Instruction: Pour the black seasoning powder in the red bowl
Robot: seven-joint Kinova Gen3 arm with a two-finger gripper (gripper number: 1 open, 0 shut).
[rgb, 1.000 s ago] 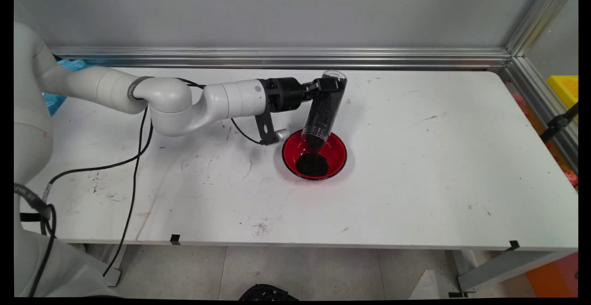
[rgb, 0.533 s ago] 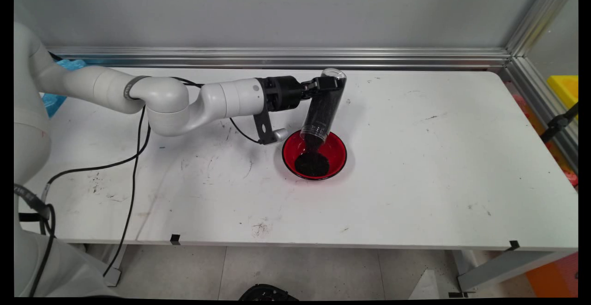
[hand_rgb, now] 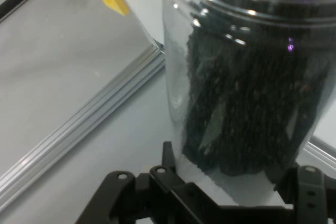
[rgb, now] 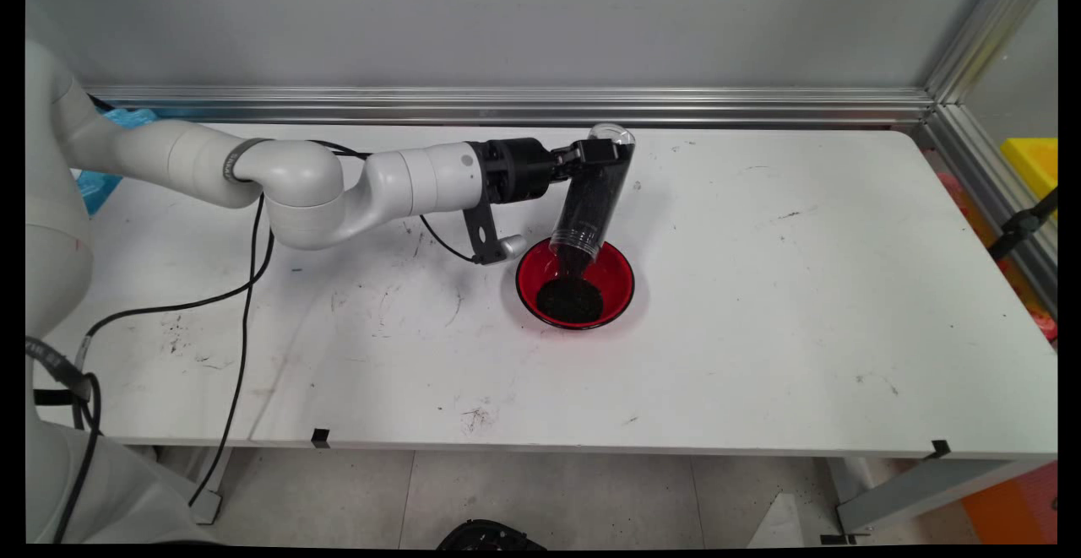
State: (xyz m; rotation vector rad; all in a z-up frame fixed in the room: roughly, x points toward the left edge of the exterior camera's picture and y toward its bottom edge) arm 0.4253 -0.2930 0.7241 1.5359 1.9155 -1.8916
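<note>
We see black two-finger claw (rgb: 601, 153) clenched on clear plastic jar (rgb: 589, 195) near its base, jar tipped mouth-down over round red bowl (rgb: 621, 275) on white worktop (rgb: 760, 288) so dark granules (rgb: 570, 299) land in bowl, not beside it.

Tilted jar (rgb: 591, 195) above bowl (rgb: 621, 284), granules (rgb: 570, 300) in bowl

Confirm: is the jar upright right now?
No, the clear jar in the gripper is tipped mouth-down over the red bowl, with black grains piled in the bowl.
</note>
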